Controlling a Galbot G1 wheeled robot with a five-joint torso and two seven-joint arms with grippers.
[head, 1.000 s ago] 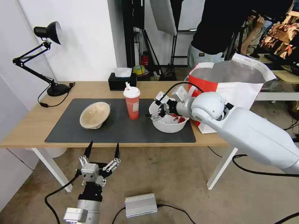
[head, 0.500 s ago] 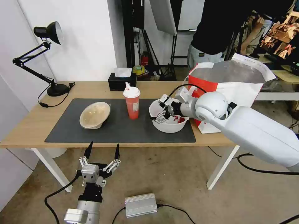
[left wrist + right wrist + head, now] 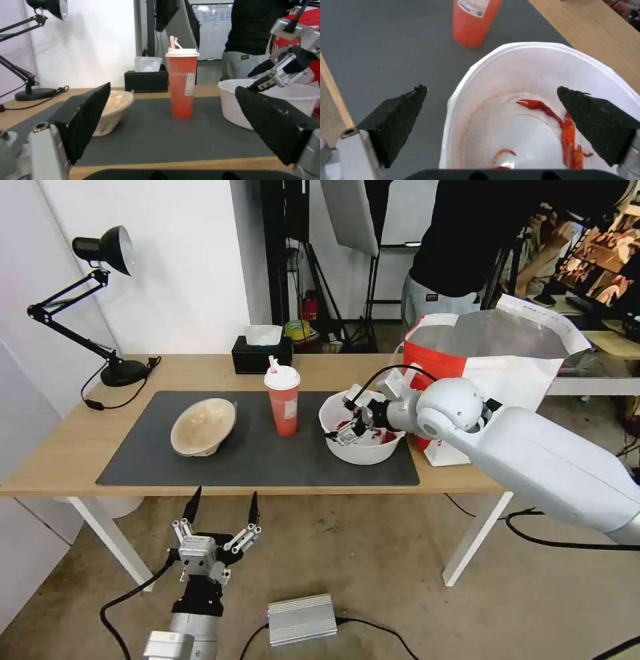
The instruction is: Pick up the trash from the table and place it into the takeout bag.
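Worktop (image 3: 60, 447): long light-wood surface on white legs; its right end is hidden behind the right arm and the bag.

Mat (image 3: 260, 463): dark grey rectangle covering most of the worktop's middle; all three trash items stand on it.

Takeout bag (image 3: 513, 373): red-and-white tote with silver lining, mouth open, at the right end of the worktop; its lower part is covered by the right arm, so its footing cannot be made out.

White bowl (image 3: 363, 450): on the right part of the mat, just left of the bag. Red scraps (image 3: 568, 130) lie inside; the near rim is cut off in the right wrist view.

Beige bowl (image 3: 202, 427): left part of the mat, tilted, well apart from the white bowl.

Red cup (image 3: 283, 403): upright between the two bowls, white lid and straw on top; the cup's top is cropped out of the right wrist view.

Right claw (image 3: 339, 433): spread wide, straddling the left rim of the white bowl, one finger outside over the mat, one over the inside; contact with the rim cannot be told.

Left claw (image 3: 223, 507): spread wide, empty, in front of the worktop's near edge.
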